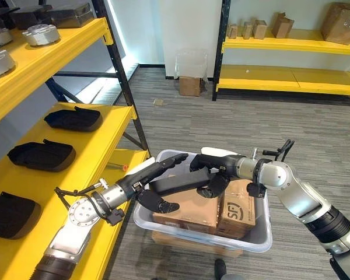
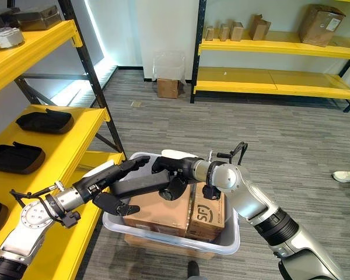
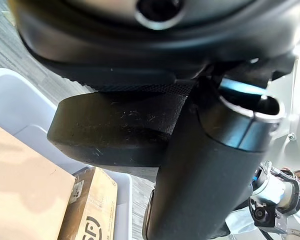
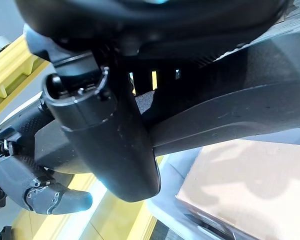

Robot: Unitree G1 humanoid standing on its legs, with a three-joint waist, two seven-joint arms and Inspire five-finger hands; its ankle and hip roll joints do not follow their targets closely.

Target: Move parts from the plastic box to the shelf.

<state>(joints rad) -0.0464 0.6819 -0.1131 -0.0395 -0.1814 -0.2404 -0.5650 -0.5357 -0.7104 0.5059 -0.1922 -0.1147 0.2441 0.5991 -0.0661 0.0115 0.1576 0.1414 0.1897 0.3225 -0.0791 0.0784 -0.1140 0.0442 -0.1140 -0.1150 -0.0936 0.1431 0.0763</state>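
Grey plank flooring [image 1: 233,116] ran back to a second yellow rack [image 1: 291,81] holding cardboard packages, with a small carton on the floor by the far wall. Nearer, the yellow shelf [image 1: 99,151] on the robot's left already carried several black parts [image 1: 73,119], so the job looked partly done. One long black part [image 1: 175,184] was held just above the clear plastic box [image 1: 262,239], over the cardboard boxes [image 1: 189,213] inside it. The left robot hand [image 1: 149,181] was open around its near end, fingers on top and thumb curled beneath; the right robot hand [image 1: 213,172] was clamped on its far end. Carrying it across to the shelf remained.
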